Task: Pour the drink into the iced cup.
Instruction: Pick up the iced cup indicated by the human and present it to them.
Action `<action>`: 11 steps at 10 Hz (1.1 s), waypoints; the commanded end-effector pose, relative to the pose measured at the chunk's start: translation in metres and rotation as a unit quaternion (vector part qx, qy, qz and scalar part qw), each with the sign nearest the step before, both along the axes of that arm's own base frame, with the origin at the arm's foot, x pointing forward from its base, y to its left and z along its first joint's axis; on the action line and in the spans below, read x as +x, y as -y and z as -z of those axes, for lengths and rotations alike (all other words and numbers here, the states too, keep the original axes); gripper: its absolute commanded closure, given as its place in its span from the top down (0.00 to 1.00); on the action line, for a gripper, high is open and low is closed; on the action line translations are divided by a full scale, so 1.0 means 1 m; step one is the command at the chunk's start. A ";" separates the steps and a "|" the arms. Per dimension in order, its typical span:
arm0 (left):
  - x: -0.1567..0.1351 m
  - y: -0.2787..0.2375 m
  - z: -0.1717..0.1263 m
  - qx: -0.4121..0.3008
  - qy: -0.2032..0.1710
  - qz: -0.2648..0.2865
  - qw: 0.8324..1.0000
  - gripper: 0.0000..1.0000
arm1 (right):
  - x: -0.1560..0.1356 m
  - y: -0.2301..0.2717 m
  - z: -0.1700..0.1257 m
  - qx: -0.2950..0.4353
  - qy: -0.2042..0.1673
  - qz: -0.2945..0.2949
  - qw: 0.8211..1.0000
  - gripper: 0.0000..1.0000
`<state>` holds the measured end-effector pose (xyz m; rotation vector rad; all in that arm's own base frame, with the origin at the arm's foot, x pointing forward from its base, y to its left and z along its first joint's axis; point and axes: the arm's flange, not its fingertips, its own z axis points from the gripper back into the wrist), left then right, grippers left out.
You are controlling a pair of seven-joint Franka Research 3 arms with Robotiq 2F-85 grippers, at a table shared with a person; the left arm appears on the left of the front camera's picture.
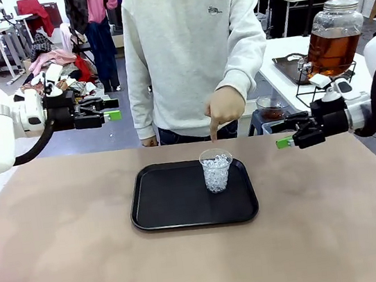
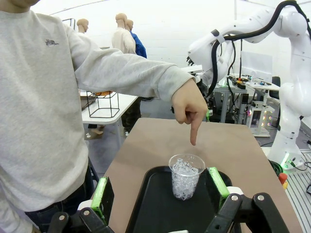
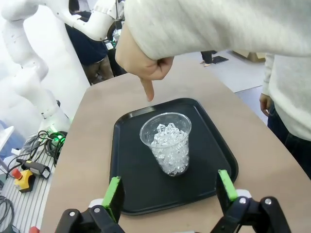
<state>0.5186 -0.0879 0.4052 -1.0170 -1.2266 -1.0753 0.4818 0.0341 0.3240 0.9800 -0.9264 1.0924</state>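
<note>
Tabletop [image 1: 66, 270] nearest me, then the black tray [image 1: 161, 201] with the iced cup [image 1: 217, 170] upright on it. A person's hand [image 1: 225, 105] points down just above the cup. My left fingers [image 1: 113, 114] and right fingers [image 1: 285, 143] hover spread apart, empty. The drink [image 1: 333, 50] sits in the glass jar [image 1: 342, 14], far right.

We see the iced cup [image 1: 217, 170], clear plastic and packed with ice cubes, standing upright on the black tray [image 1: 165, 204], in its far right part. The amber-brown drink [image 1: 332, 52] sits in a big round glass jar [image 1: 341, 21], well off beyond the tray's right side.
</note>
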 end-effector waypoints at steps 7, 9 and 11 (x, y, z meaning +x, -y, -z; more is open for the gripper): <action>0.001 0.001 -0.001 -0.004 0.001 -0.006 1.000 1.00 | 0.006 -0.006 0.003 -0.001 0.003 -0.008 1.000 1.00; 0.001 0.001 -0.001 -0.004 0.001 -0.006 1.000 1.00 | 0.015 -0.010 0.014 0.004 0.026 -0.013 1.000 1.00; 0.001 0.001 -0.001 -0.004 0.001 -0.006 1.000 1.00 | 0.022 -0.020 0.030 0.003 0.086 -0.035 0.996 1.00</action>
